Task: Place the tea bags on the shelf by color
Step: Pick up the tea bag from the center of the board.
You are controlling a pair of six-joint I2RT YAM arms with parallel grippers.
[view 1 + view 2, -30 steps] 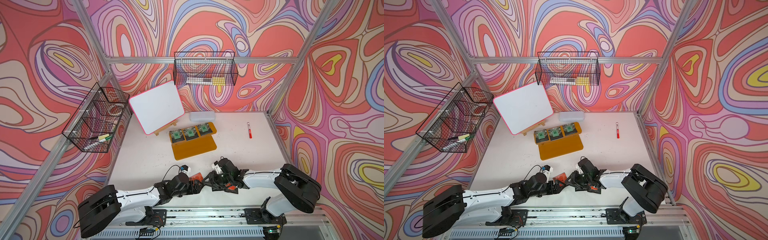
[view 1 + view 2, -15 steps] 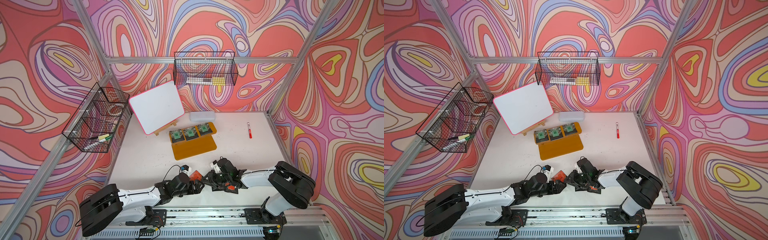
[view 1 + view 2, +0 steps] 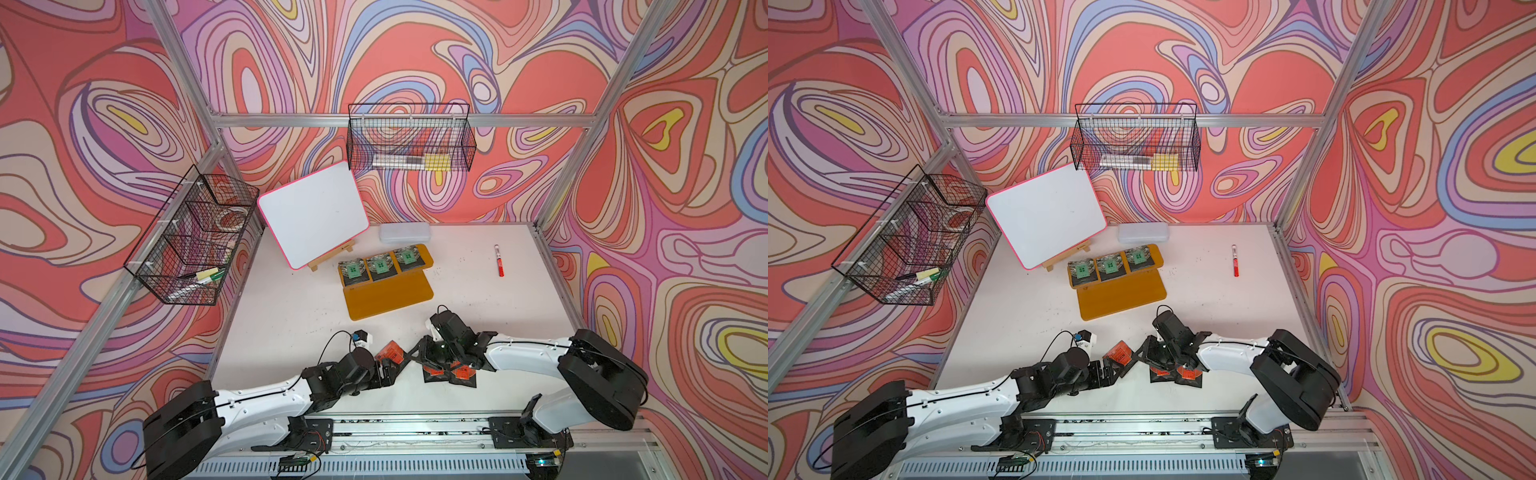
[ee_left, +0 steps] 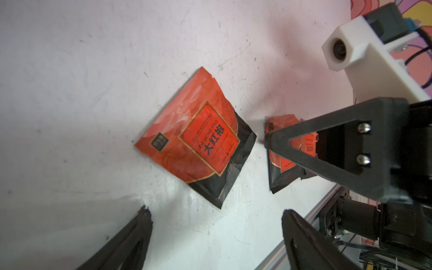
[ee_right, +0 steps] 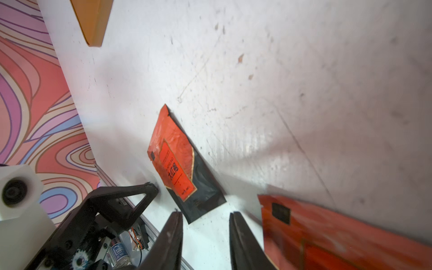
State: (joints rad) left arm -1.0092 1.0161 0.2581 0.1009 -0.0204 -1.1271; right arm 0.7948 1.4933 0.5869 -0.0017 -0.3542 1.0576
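The flat black sachet (image 4: 196, 142), labelled orange-red "DA HONG PAO 大红袍", lies at six o'clock from the mustard-yellow stepped shelf (image 3: 388, 299). The left gripper (image 4: 216, 212) gapes wide and empty, and the right gripper (image 5: 205, 214) is parted, grasping nothing.

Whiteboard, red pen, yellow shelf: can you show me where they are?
whiteboard (image 3: 312, 216), in a top view, middle of its white face.
red pen (image 3: 499, 261), in a top view, middle of its barrel.
yellow shelf (image 3: 388, 296), in a top view, bare lower board.

Just ahead of the left gripper (image 4: 216, 210), one orange-red tea bag (image 4: 198, 149) lies flat with bare surface (image 4: 93, 93) on three sides; the right gripper (image 5: 205, 214) crowds its far side. Beyond both grippers the surface lies open up to the shelf (image 3: 388, 297), whose lower board is bare, while green tea bags (image 3: 378, 266) fill the upper.
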